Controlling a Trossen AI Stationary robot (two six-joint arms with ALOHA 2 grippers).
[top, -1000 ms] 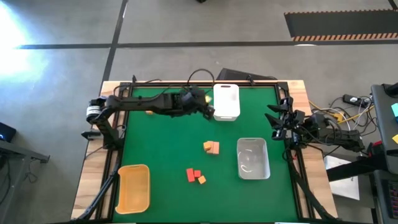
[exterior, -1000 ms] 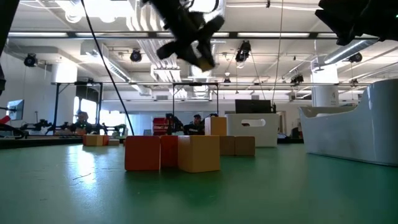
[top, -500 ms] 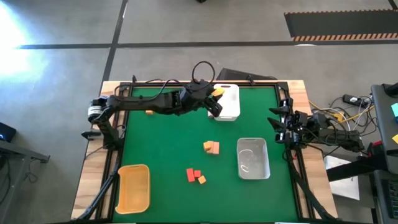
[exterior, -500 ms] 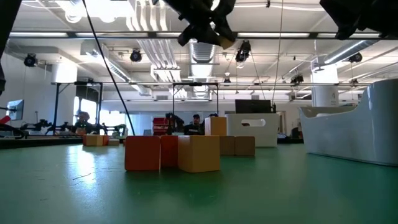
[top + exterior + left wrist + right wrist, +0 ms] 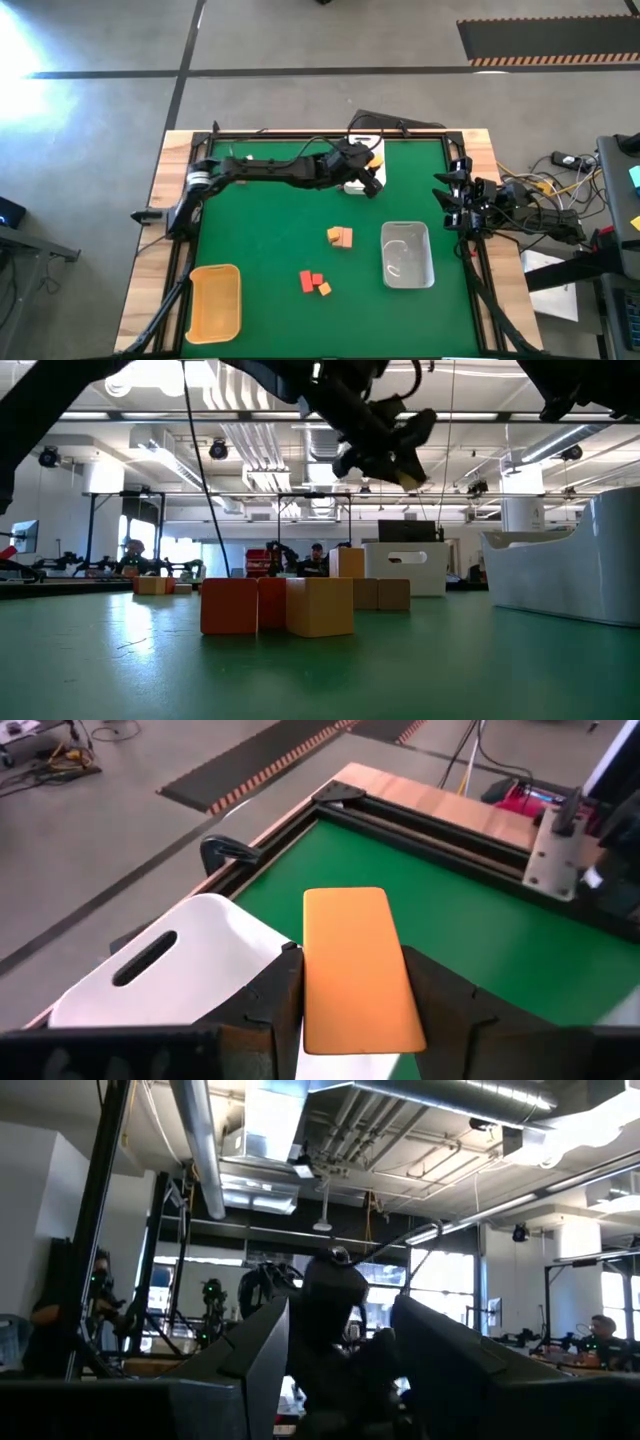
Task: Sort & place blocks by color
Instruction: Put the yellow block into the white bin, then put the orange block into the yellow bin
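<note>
I have the left pincer (image 5: 350,1020) clenched on an orange-yellow bar block (image 5: 355,965), hanging over the white tray (image 5: 170,965) at the far side of the green surface (image 5: 260,230), probably ready to drop it in, while the right pincer (image 5: 447,203) waits half-spread and empty at the right edge.
</note>
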